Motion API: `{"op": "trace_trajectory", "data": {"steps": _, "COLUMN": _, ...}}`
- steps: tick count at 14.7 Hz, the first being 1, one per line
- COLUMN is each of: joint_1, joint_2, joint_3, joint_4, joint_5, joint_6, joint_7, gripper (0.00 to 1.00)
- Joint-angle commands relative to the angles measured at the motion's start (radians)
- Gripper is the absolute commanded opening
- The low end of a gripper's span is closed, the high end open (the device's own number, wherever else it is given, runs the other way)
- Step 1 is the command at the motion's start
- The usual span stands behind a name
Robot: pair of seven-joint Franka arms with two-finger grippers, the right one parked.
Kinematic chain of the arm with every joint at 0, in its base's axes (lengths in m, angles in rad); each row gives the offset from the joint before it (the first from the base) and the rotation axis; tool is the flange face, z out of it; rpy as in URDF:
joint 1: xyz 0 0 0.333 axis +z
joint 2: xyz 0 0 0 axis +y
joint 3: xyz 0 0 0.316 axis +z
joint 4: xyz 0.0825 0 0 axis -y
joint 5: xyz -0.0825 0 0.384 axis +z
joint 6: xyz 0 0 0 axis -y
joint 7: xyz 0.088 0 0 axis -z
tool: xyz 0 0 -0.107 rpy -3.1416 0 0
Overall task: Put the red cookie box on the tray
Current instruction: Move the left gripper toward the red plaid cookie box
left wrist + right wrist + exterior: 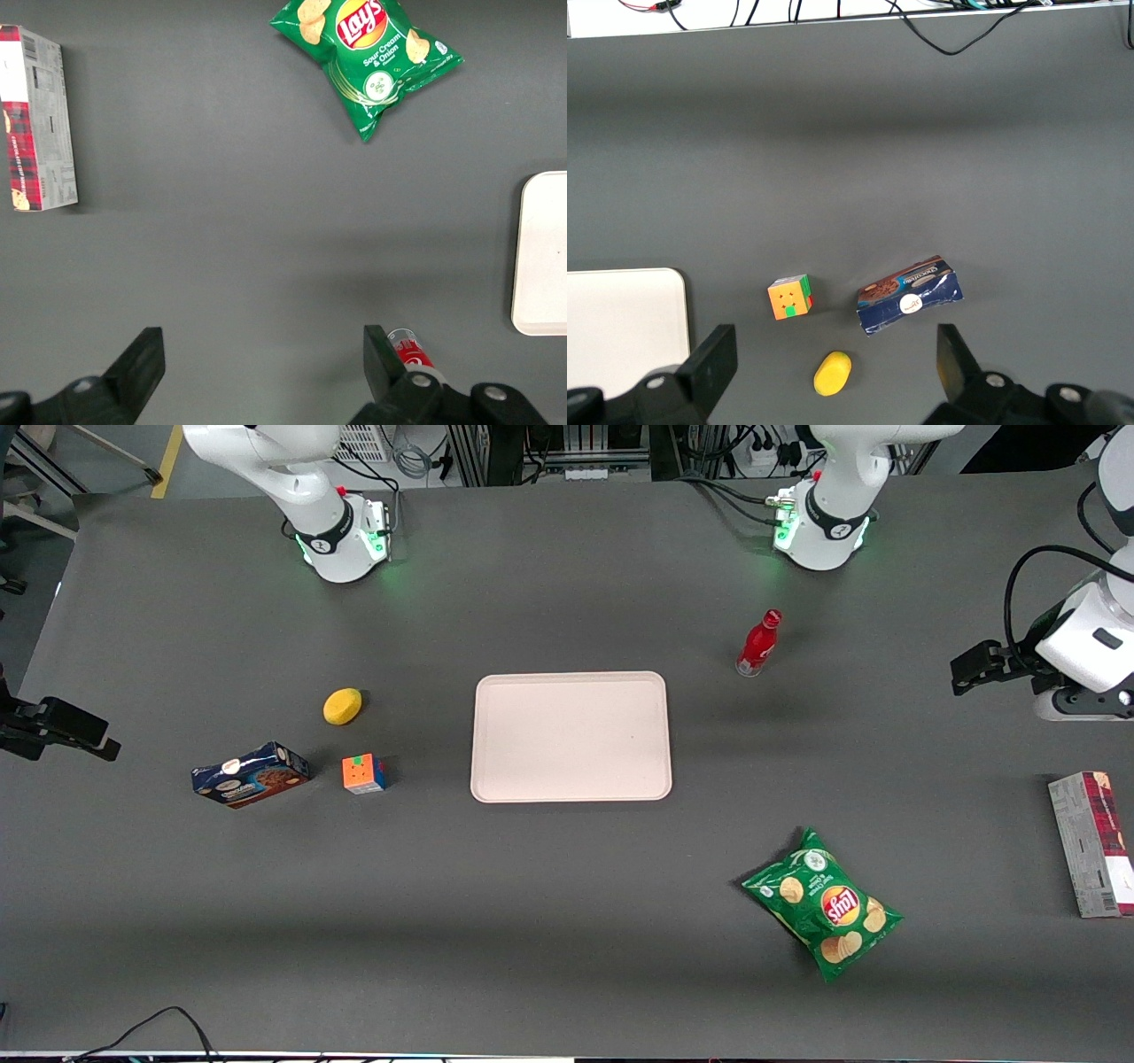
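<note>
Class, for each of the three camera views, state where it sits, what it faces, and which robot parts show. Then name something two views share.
Front view: high, facing the arms, looking down on the tray, both bases and the gripper.
Left wrist view: on the working arm, looking down at the red cookie box, chips bag, its own open fingers.
Right wrist view: looks down at the cube, blue box, its own fingers.
Shared: the tray shows in all three views.

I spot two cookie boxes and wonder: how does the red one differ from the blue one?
The red cookie box is long, thin and plaid, lying red plaid side up near the open gripper. The blue cookie box is shorter, showing cookie pictures, toward the parked arm's end. Both lie on the table, off the tray.
</note>
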Motion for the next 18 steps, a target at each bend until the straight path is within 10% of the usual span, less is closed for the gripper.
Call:
{"op": "trace_trajectory", "data": {"steps": 1, "joint_1": -0.004, "joint_2": 0.011, "joint_3": 0.000, "joint_4": 0.027, "joint_5": -0.002, "joint_6": -0.023, "joint_7": 0.013, "gripper": 1.00}}
{"op": "trace_trajectory", "data": {"steps": 18, "joint_1": -0.001, "joint_2": 0.023, "joint_3": 0.000, "joint_4": 0.033, "joint_5": 0.007, "joint_6": -0.048, "joint_7": 0.012, "gripper": 1.00}}
